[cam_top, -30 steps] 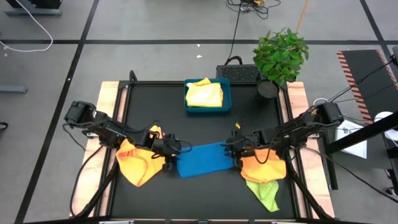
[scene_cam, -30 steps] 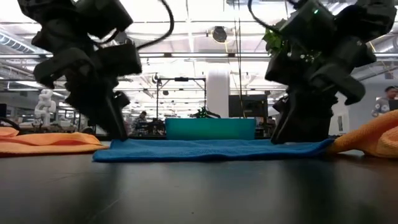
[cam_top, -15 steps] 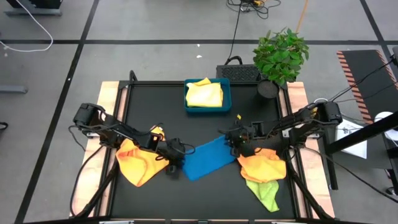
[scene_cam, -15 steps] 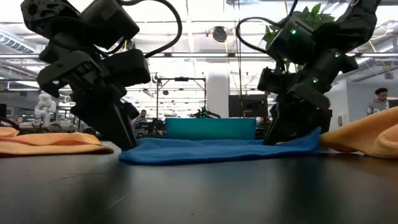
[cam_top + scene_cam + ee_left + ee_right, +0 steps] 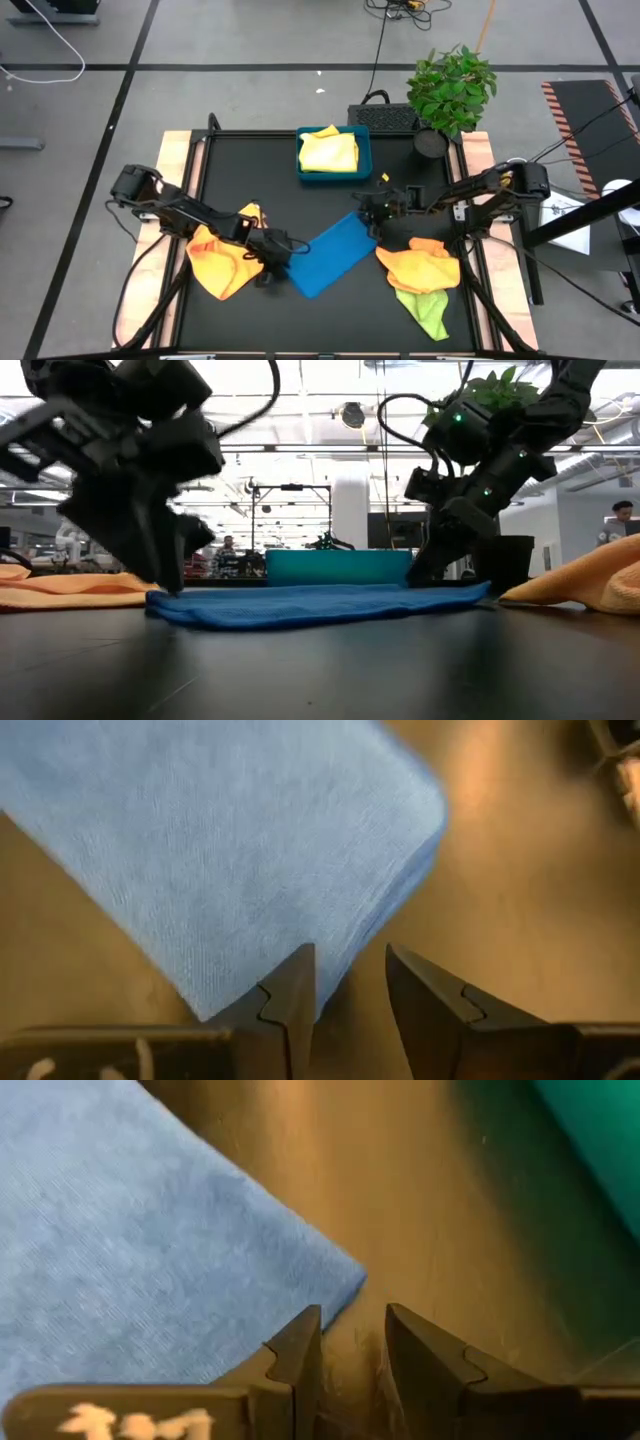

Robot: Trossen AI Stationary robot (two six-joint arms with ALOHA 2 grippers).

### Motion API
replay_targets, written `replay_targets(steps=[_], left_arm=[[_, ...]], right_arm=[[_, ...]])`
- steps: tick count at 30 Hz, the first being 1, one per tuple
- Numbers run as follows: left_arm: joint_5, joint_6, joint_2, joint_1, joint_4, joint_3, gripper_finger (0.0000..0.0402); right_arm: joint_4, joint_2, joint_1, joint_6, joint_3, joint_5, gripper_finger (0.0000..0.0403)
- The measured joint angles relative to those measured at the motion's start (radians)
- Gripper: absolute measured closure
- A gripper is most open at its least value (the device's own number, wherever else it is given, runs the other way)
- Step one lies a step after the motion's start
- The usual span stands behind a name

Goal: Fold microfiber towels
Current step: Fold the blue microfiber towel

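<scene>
The blue towel lies flat and skewed near the counter's centre, toward its front edge. The left end effector stands at its front-left corner, the right end effector at its far-right corner. Both show a narrow gap between the fingers, with no cloth between them. A neat fold likely requires squaring the towel first. Whether either tip presses the cloth cannot be made out.
</scene>
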Motion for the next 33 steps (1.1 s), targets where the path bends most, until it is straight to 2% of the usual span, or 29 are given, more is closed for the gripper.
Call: replay_targets(steps=[4,7,11,16,20,25,33], left_arm=[[-0.039,0.043,-0.114,0.0,-0.06,0.001,0.0275],[-0.122,0.062,-0.19,0.0,-0.144,0.003,0.0275],[-0.236,0.066,-0.203,0.004,-0.22,0.002,0.0275],[-0.236,0.052,-0.121,0.026,-0.202,0.001,0.0275],[-0.219,0.036,-0.062,0.029,-0.164,0.002,0.0275],[-0.178,0.006,-0.013,0.023,-0.144,0.003,0.0275],[-0.137,0.01,-0.004,0.009,-0.101,0.003,0.0275]], right_arm=[[-0.013,-0.053,0.031,0.012,0.0,-0.002,0.0298],[-0.003,-0.095,0.077,0.019,0.0,-0.044,0.0298],[0.036,-0.105,0.158,0.05,0.0,-0.11,0.0298],[0.034,-0.055,0.237,0.111,0.0,-0.102,0.0298],[-0.006,-0.017,0.248,0.148,0.0,-0.051,0.0298],[-0.082,-0.003,0.213,0.154,-0.001,0.031,0.0298],[-0.079,-0.003,0.093,0.115,0.0,0.033,0.0298]])
